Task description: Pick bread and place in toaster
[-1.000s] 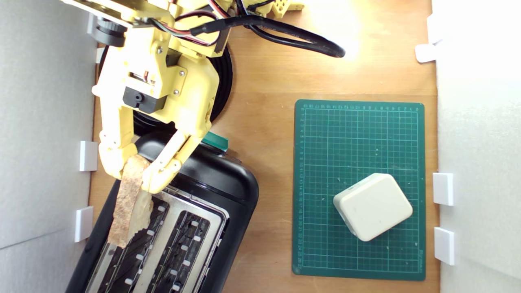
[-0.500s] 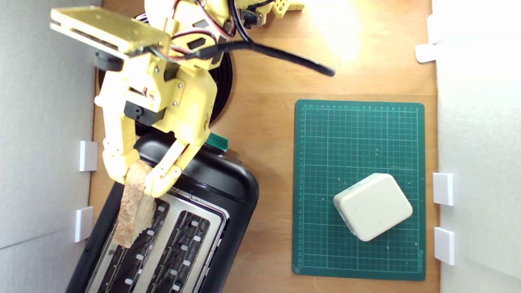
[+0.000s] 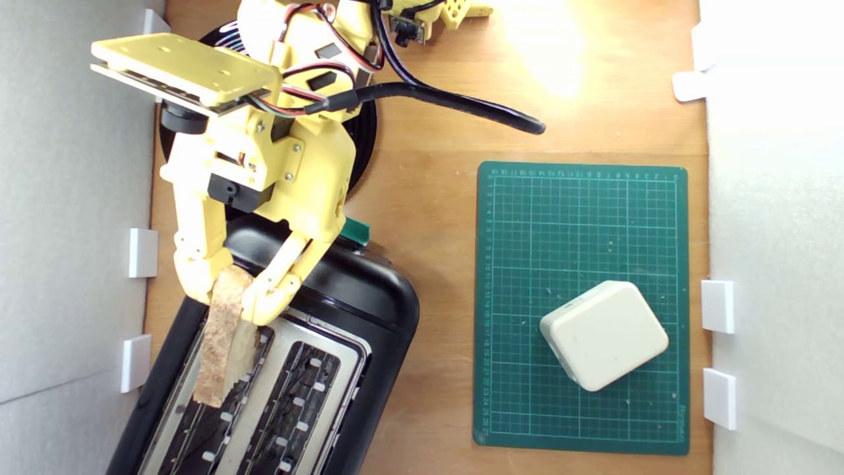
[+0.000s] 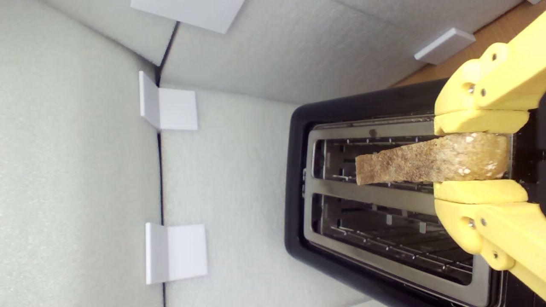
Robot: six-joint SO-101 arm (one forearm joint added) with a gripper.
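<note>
The yellow gripper [image 3: 231, 300] is clamped on the thick end of the bread [image 3: 223, 349], crust edge up. In the exterior view the wedge's long axis runs from 12 toward 6 o'clock, tapering to its narrow tip, roughly along the toaster's [image 3: 369, 310] slots. The wedge hangs over the slot nearer the exterior view's left; the wrist view shows both slots empty of bread. Foam walls [image 3: 66, 198] stand close at the toaster's 9 o'clock. At its 3 o'clock lies open wooden tabletop [image 3: 428, 198], then a green cutting mat [image 3: 580, 224] carrying a rounded white block [image 3: 603, 335].
</note>
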